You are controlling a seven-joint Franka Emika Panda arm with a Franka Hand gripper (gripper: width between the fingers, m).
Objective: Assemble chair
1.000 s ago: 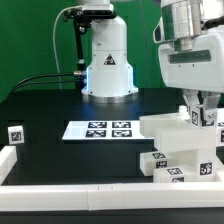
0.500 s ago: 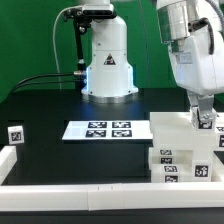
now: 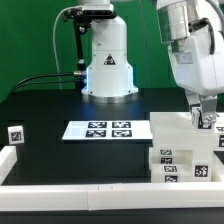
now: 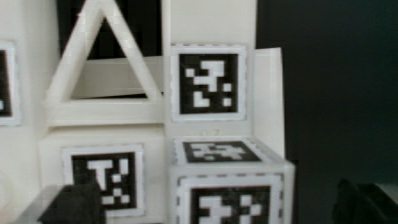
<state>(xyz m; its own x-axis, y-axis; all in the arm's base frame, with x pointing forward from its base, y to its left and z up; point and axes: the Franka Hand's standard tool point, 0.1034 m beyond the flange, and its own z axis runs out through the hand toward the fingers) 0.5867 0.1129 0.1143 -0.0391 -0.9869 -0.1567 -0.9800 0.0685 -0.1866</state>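
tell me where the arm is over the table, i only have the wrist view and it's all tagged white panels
Observer: The gripper hangs over the chair parts, which are stacked at the exterior view's right, close to the front rail.
Operator: anything loose elsewhere
Observer: One small tagged piece stands alone at the exterior view's far left.
Operator: where's the marker board
Observer: The marker board lies flat mid-table, in front of the robot base and just to the exterior view's left of the stack.
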